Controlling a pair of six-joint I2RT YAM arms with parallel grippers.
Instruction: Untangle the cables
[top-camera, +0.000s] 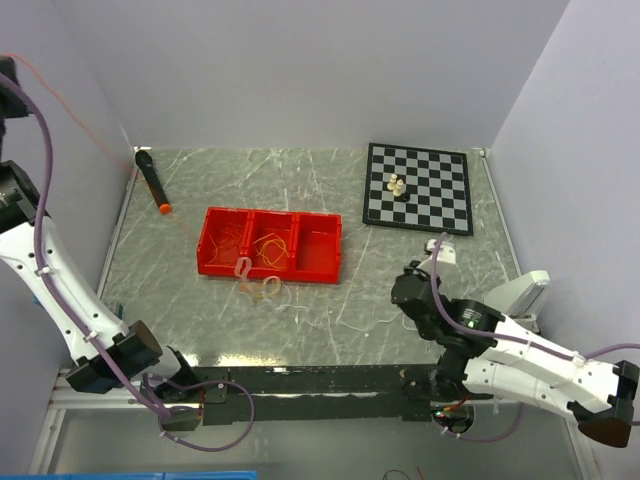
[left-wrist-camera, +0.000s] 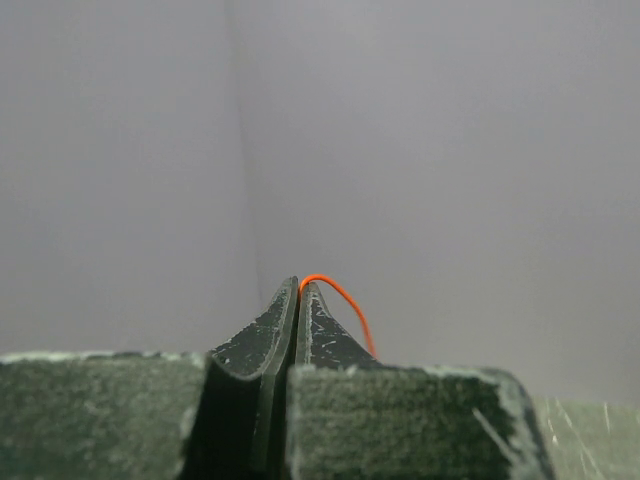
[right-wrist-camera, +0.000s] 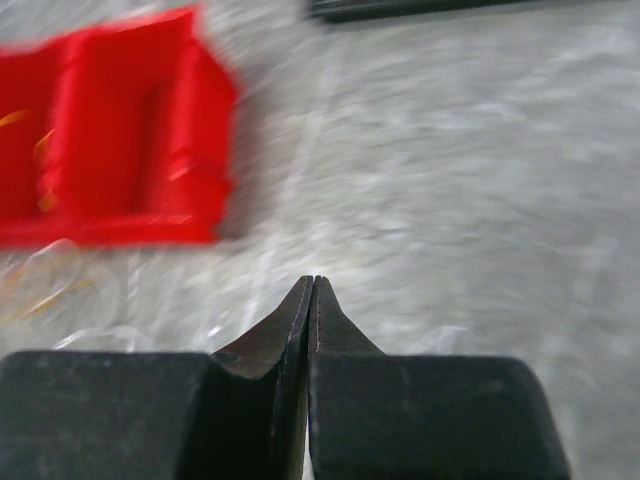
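My left gripper (left-wrist-camera: 302, 285) is raised high against the grey wall and shut on a thin orange cable (left-wrist-camera: 346, 303), which arcs out from between its tips. In the top view this orange cable (top-camera: 90, 135) stretches taut from the upper left corner down to the red tray (top-camera: 270, 272). Loose yellow and orange cables (top-camera: 270, 246) lie in the tray's left and middle compartments. A pale loopy clump (top-camera: 258, 286) lies on the table just in front of the tray. My right gripper (right-wrist-camera: 312, 282) is shut with nothing in it, low over the table right of the tray (right-wrist-camera: 120, 130).
A chessboard (top-camera: 440, 215) carrying a few pale pieces (top-camera: 397, 186) lies at the back right. Near the back left corner lies a black marker (top-camera: 150, 175) with an orange tip. A white block (top-camera: 525, 292) sits at the table's right edge.
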